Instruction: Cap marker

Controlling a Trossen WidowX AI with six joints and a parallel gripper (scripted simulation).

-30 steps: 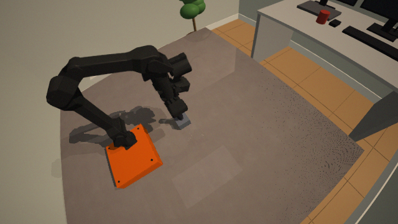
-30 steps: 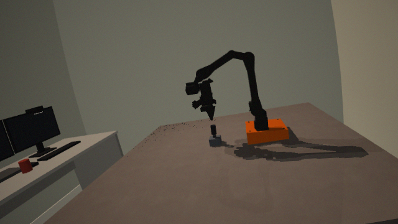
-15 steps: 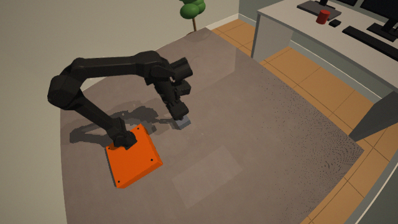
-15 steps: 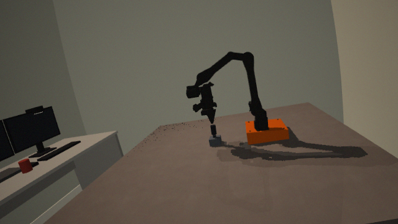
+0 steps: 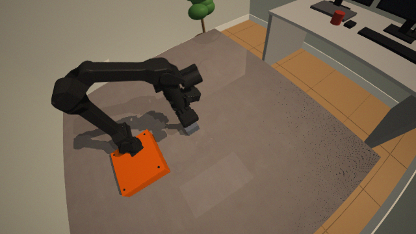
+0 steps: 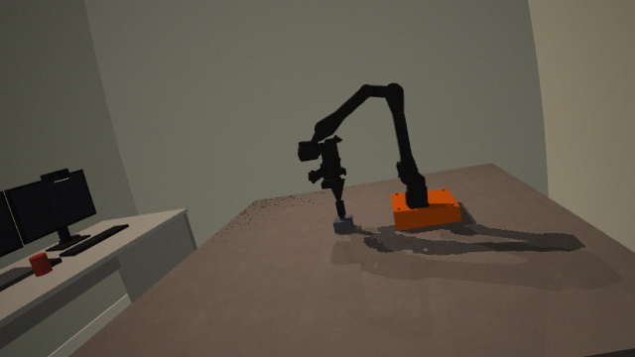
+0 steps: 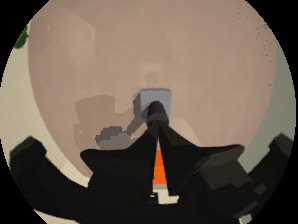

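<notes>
The grey holder block point(image 5: 193, 129) point(image 6: 343, 226) point(image 7: 156, 94) sits on the table. A dark upright piece point(image 6: 340, 210) point(image 7: 157, 111) stands in it, the marker with what looks like the cap on it; where one ends and the other begins cannot be told. No loose cap shows on the table. My gripper point(image 6: 339, 199) point(image 7: 157, 123) is shut and empty, pointing down. Its closed tips are at the top end of the dark piece and look to touch it. In the top view the fingers hide the marker.
The arm's orange base point(image 5: 143, 166) point(image 6: 427, 216) stands close to the block. The arm's shadow falls on the table point(image 5: 260, 130) point(image 6: 298, 297) beside it. A white desk point(image 5: 325, 39) with a red cup point(image 5: 338, 17) point(image 6: 40, 264) and monitors is beyond the table.
</notes>
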